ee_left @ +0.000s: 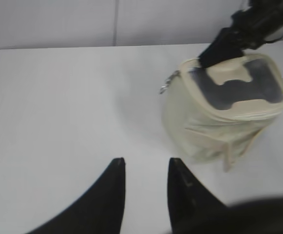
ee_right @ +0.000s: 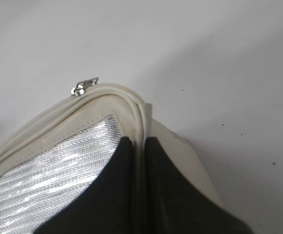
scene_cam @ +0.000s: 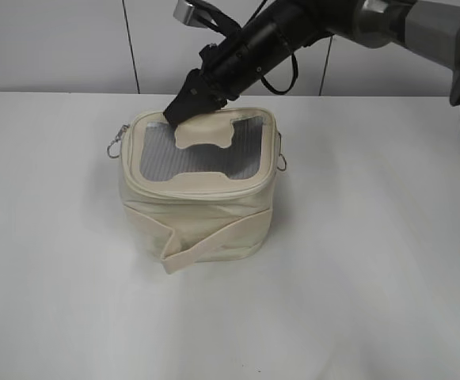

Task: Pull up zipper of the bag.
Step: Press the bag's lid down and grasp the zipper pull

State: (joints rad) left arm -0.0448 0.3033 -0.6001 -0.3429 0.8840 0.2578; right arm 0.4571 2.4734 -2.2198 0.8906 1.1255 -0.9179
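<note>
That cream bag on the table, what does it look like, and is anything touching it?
The bag is a small boxy pouch of cream fabric, standing upright on the white table. Its top panel is silvery grey mesh with a cream bone-shaped patch in the middle, edged by piping. A metal ring hangs at each side, and a fabric strap crosses the front at a slant, its end sticking out. The right gripper pinches the top rim at the far left corner, one finger either side. The left gripper hangs apart, open.
</note>
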